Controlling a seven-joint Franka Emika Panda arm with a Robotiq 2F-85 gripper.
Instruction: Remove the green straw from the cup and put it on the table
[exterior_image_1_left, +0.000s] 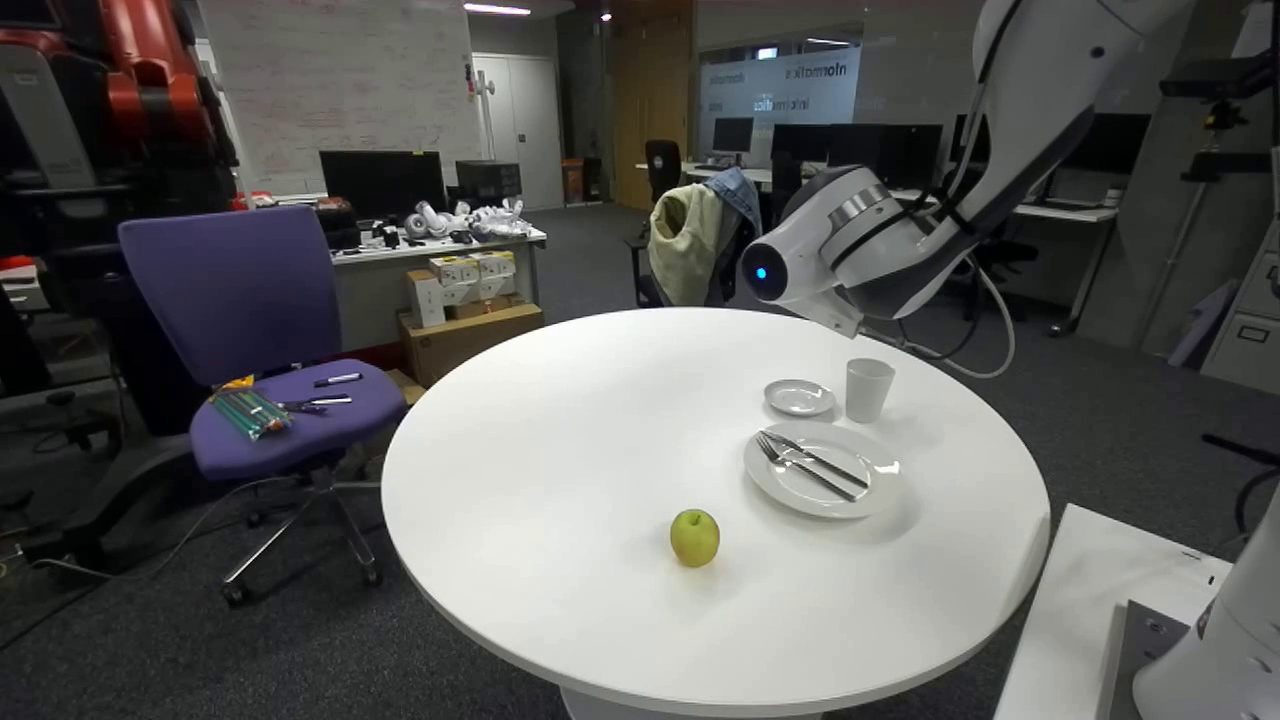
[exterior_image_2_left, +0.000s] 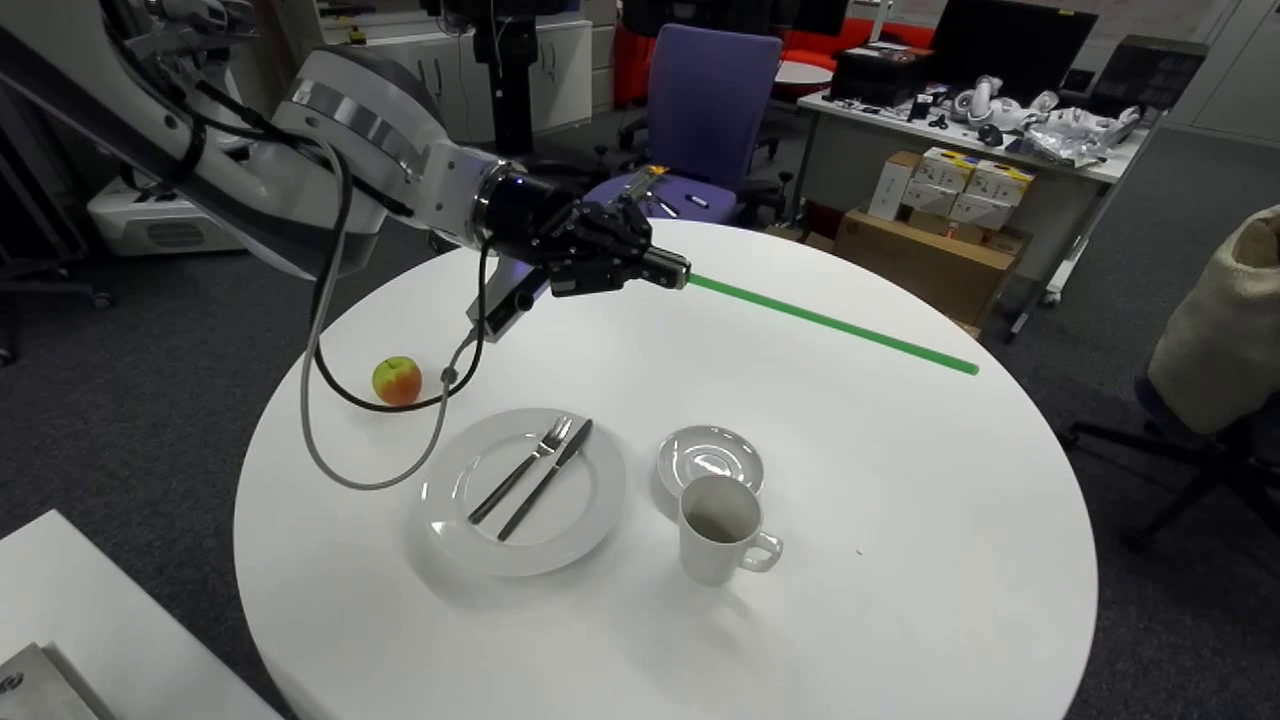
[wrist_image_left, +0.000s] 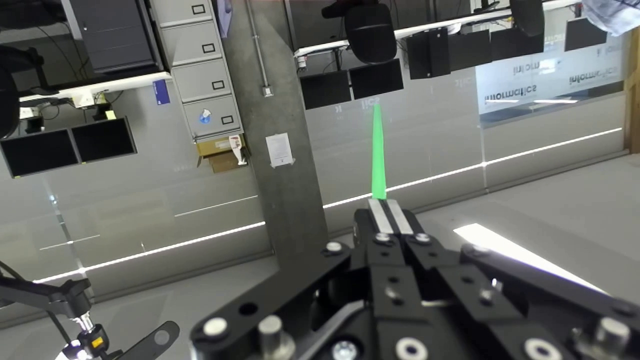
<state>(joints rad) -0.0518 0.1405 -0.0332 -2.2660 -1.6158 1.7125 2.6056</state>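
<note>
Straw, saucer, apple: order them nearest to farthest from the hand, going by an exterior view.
In an exterior view:
1. Straw: gripped by one end in the hand, pointing toward the picture's right.
2. Saucer: on the table, lower in the picture than the hand, partly hidden by the cup.
3. Apple: also on the table, well over to the picture's left.

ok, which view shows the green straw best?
An exterior view shows the green straw best: nearly side-on, from the gripper to its free end. The wrist view foreshortens it; no remaining view shows it.
</note>
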